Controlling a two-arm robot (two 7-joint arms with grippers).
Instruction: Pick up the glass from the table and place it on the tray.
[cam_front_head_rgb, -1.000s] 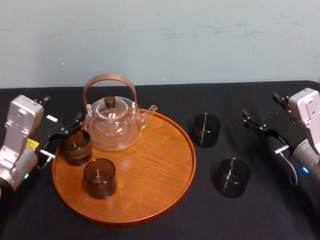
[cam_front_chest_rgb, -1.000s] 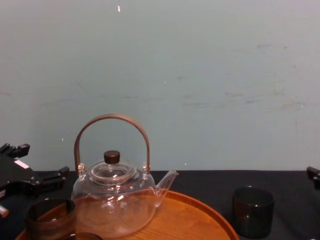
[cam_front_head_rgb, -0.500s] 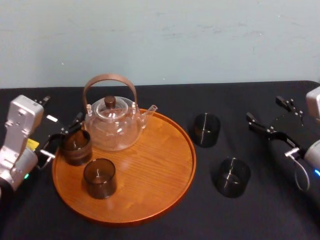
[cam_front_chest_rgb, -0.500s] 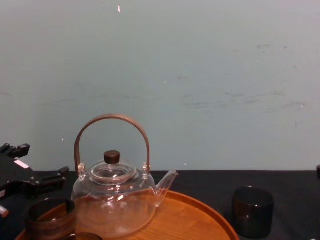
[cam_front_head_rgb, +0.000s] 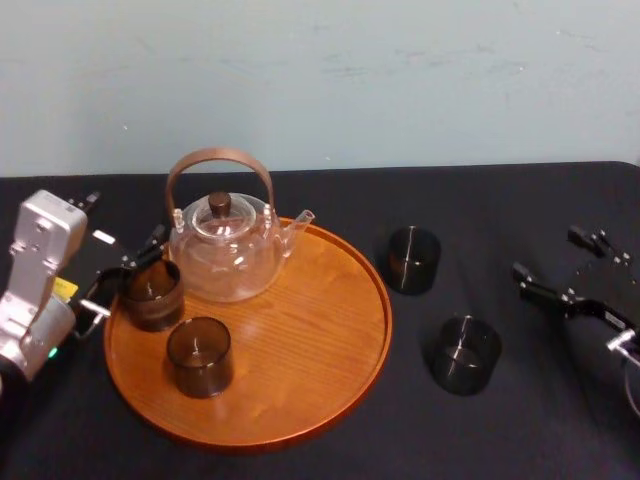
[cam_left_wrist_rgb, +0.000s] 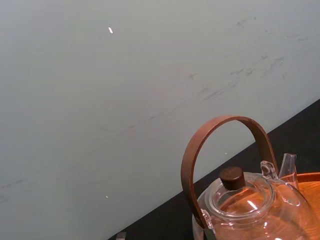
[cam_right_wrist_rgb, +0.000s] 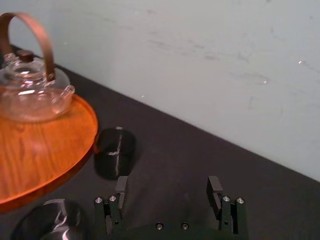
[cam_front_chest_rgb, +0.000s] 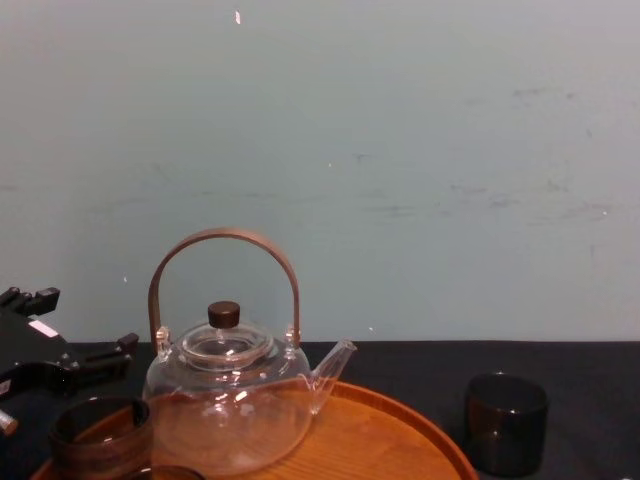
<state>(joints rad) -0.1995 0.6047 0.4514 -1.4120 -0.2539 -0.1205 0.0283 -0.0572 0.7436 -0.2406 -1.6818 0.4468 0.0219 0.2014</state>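
Black cloth covers the table (cam_front_head_rgb: 300, 195) under a pale wall; the tray (cam_front_head_rgb: 300, 380) carries a teapot (cam_front_head_rgb: 225, 250), a front glass (cam_front_head_rgb: 199, 355) and a rim glass (cam_front_head_rgb: 152, 293) at its left edge; the left gripper (cam_front_head_rgb: 128, 272) sits at the rim glass, fingers spread, apparently not squeezing; on the cloth right of the tray stand the far glass (cam_front_head_rgb: 414, 259) and the near glass (cam_front_head_rgb: 466, 353); the right gripper (cam_front_head_rgb: 547, 253) hangs wide open and empty near them; by my judgement two are placed, two left.
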